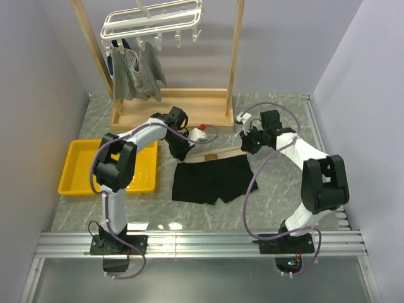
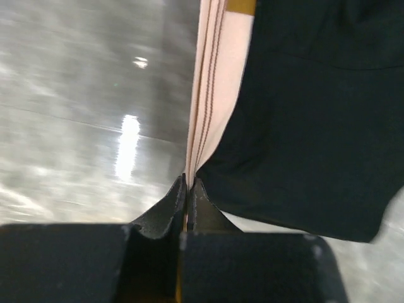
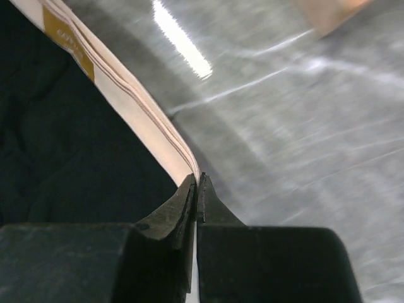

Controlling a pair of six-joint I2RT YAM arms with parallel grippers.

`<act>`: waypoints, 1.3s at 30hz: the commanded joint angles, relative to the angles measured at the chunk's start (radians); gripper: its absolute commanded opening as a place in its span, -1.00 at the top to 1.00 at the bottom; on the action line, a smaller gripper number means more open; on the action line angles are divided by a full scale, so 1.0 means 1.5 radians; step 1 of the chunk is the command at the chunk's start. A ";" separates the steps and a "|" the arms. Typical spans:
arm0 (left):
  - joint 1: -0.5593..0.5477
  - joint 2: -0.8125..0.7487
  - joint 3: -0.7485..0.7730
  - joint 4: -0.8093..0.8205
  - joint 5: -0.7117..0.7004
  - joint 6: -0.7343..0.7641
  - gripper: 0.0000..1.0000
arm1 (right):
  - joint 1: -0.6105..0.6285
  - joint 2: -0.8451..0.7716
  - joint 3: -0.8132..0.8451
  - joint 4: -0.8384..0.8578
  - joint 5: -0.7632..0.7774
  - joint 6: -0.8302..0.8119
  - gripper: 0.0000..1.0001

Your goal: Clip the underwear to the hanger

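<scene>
Grey marble-look surface point(image 1: 273, 203) here. Yellow tray point(image 1: 85, 167) sits on the left, wooden stand point(image 1: 170, 117) along the far edge, black underwear point(image 1: 211, 180) spread in the middle.

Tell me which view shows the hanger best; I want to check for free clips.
Top external: the hanger hangs whole on the stand, clips dangling, a grey garment at its left. The wrist views miss it, showing only the left gripper and right gripper pinching the underwear.
</scene>
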 commanded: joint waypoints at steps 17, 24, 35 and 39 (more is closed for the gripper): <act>0.069 -0.175 0.053 0.125 0.077 -0.126 -0.99 | -0.056 0.011 0.175 0.049 0.019 0.159 -0.45; 0.140 -0.392 -0.041 0.367 0.054 -0.470 -0.99 | -0.075 -0.077 0.269 0.097 -0.055 0.244 -0.63; 0.207 -0.409 0.018 0.537 -0.034 -0.676 -0.94 | -0.028 -0.018 0.378 0.339 -0.182 0.532 -0.98; 0.208 -0.371 0.019 0.622 -0.029 -0.676 -0.71 | 0.053 -0.019 0.367 0.394 -0.072 0.428 -0.99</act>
